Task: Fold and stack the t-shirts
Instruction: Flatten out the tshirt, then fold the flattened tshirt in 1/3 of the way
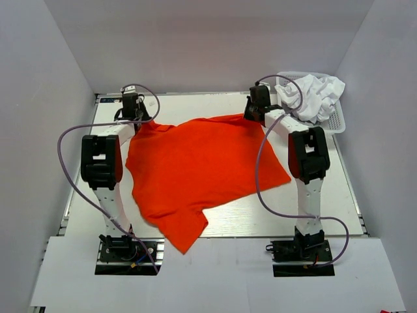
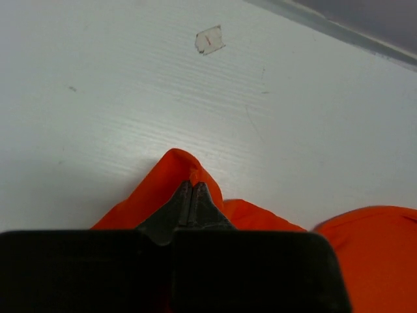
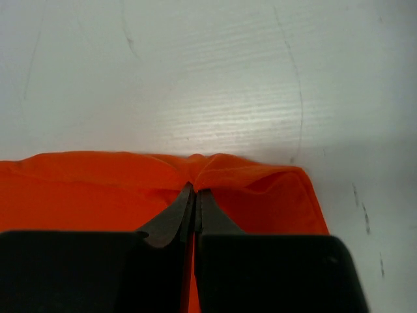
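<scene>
The jaws of the left gripper point(image 2: 191, 188) are clenched on a corner of the plain bright orange-red cloth t-shirt point(image 1: 202, 169). The right gripper point(image 3: 194, 190) pinches its far edge. The shirt lies spread on the white table point(image 1: 329, 195) (crumpled white t-shirts point(image 1: 318, 94) fill the white plastic lattice basket point(image 1: 337, 122)).

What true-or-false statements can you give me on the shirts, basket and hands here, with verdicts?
1. The left hand is shut on the bright orange-red cloth t-shirt. True.
2. The right hand is open, holding nothing. False: it is shut on that shirt's far edge.
3. The crumpled white cloth t-shirts lie in the white plastic lattice basket. True.
4. The orange-red t-shirt is folded. False: it lies spread open, unfolded.
</scene>
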Robot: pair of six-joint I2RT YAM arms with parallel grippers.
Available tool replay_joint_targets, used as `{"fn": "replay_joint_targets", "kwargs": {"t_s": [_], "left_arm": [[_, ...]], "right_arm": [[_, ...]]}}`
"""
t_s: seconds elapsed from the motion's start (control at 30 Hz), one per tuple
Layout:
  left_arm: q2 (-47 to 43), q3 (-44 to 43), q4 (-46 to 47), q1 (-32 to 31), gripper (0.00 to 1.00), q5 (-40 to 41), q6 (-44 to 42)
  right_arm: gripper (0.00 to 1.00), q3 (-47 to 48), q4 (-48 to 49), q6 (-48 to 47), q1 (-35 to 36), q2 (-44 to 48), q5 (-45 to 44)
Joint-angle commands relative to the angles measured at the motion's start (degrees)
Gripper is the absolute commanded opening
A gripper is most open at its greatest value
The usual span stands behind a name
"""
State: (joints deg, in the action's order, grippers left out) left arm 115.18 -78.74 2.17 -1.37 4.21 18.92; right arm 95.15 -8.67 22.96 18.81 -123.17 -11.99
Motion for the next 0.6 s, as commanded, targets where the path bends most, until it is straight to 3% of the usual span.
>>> {"fn": "replay_joint_targets", "kwargs": {"t_s": [0.0,0.13,0.2,0.43,0.57], "left_arm": [[0.92,-5.36,4.07,-0.3,0.0,-1.22,-0.28],[5.06,-13.27,-1.81,-0.3,0.0,-1.22,1.55],[2.44,-11.72,-2.53,-0.3,0.0,-1.22,2.26],[-21.43,14.35,-1.3,-0.83,0.0,1.77,12.62],[-31.82,25.19,-2.44,-1.44,0.0,-2.97,18.86]], "right_arm": [[0.0,7.13,1.37,-0.02,-0.96,-2.33,2.23],[0.0,13.29,-0.12,-0.29,-2.63,-6.54,4.07],[0.0,14.62,-1.09,-0.29,-3.07,-6.12,4.34],[0.0,7.95,-0.64,-3.88,-4.13,1.53,6.54],[0.0,5.05,-1.79,-7.48,-4.31,6.7,5.32]]}}
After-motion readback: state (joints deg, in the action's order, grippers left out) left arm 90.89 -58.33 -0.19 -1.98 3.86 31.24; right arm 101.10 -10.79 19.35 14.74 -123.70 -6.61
